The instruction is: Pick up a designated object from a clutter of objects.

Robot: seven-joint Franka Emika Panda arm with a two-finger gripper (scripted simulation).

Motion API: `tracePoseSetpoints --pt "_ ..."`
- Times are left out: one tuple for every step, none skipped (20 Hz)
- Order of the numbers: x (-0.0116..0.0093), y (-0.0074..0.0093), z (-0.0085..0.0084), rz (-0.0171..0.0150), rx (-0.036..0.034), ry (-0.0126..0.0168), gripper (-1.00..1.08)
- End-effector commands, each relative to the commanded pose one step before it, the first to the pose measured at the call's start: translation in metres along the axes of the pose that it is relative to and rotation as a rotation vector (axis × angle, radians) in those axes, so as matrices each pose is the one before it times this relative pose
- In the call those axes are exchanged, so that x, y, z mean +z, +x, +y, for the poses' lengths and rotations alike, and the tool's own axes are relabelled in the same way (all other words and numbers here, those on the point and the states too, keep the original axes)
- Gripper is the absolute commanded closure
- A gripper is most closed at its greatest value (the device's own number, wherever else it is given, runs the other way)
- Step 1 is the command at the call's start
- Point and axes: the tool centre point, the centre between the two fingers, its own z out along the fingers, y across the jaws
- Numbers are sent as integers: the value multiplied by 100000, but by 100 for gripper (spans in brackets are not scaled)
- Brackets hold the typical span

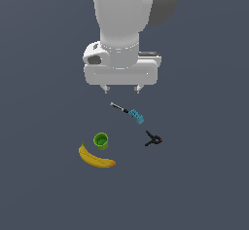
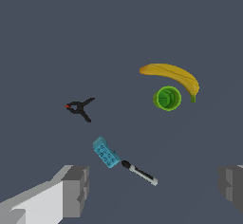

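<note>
The designated object, a small light-blue studded brick, lies flat on the dark floor. One end of it touches a thin black-and-silver tool. My gripper hangs open well above the floor, behind the tool and brick in the exterior view, holding nothing. Its two fingertips stand wide apart. The rest of the clutter is a yellow banana, a green cup and a black clamp with red tips.
The banana and the cup sit close together toward the exterior view's left, in front of the brick. The clamp lies alone toward the exterior view's right. Plain dark floor surrounds everything.
</note>
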Motion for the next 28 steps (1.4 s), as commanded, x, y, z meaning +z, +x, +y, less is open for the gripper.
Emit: tracePoseSetpoints --pt "0 0 1 0 0 0 -92" --pt "29 -12 7 -105 97 57 -92" --pt "81 -37 19 -299 279 167 -92" --pt "132 -60 32 -491 457 273 -92" --pt "185 -82 45 -681 631 380 -92" --pt "232 -102 56 -854 786 477 -92" --pt "212 -91 50 -771 702 432 -92" --pt "159 -66 37 -568 509 318 -92" --pt "105 -41 24 -362 316 202 -92" --pt "46 -19 6 -148 120 81 -92" --pt "-16 4 -9 63 -65 -37 -92" --pt "-53 20 -3 148 -101 -77 -92" --pt "3 16 14 0 0 0 -92" --pt "43 -13 -16 13 -116 -27 -92" --pt "109 -5 -20 -13 -236 -38 -92" --pt "156 -5 -28 -2 -360 -65 -92" --pt "200 -6 -35 10 -480 -91 -92" --pt "247 -8 -47 20 -610 -118 -92" --pt "294 -10 -53 28 -730 -142 -92" --pt "340 -14 -67 34 -857 -165 -92" --pt "384 -19 -74 36 -966 -182 -92" --pt "433 -25 -87 34 -1090 -200 -92" --pt "479 -33 -98 33 -1210 -215 -92" --pt "521 -41 -109 35 -1326 -230 -92" --pt "565 -51 -124 40 -1458 -248 -92" --pt "609 -62 -138 42 -1587 -262 -92" --pt "653 -75 -154 43 -1722 -274 -92" --pt "697 -90 -172 44 -1860 -284 -92"
